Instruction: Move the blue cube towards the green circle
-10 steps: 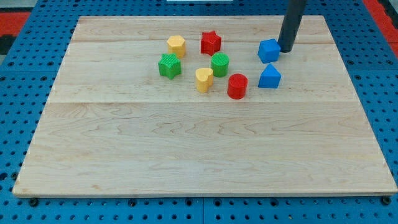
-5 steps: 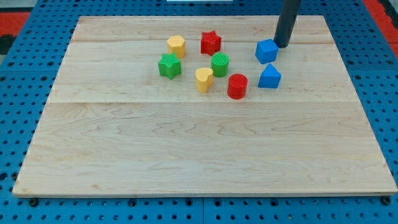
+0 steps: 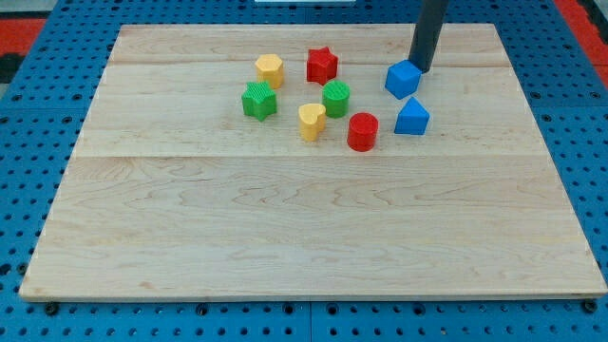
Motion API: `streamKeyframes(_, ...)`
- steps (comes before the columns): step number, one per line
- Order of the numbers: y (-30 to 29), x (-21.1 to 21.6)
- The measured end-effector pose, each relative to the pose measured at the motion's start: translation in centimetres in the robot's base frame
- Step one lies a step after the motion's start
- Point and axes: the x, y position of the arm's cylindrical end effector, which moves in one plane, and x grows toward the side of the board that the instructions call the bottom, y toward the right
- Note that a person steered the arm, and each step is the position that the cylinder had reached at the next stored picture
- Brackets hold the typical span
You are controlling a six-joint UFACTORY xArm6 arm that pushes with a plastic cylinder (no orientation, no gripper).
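The blue cube (image 3: 402, 79) sits on the wooden board at the view's upper right. My tip (image 3: 419, 69) touches the cube's upper right corner; the dark rod rises from there out of the view's top. The green circle (image 3: 335, 98) stands to the left of the cube and slightly lower, with a gap between them.
A blue triangular block (image 3: 411, 117) lies just below the cube. A red cylinder (image 3: 362, 131) sits below and right of the green circle. A red star (image 3: 322, 65), yellow hexagon (image 3: 269, 69), green star-like block (image 3: 258, 100) and yellow heart (image 3: 311, 121) cluster to the left.
My tip has slid to the view's left and slightly up. The blue cube has shifted a little left towards the green circle and turned slightly. The other blocks have not moved.
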Motion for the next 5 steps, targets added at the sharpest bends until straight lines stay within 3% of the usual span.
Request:
streamKeyframes(2, -0.7, 0.0)
streamKeyframes(5, 2.8, 3.6)
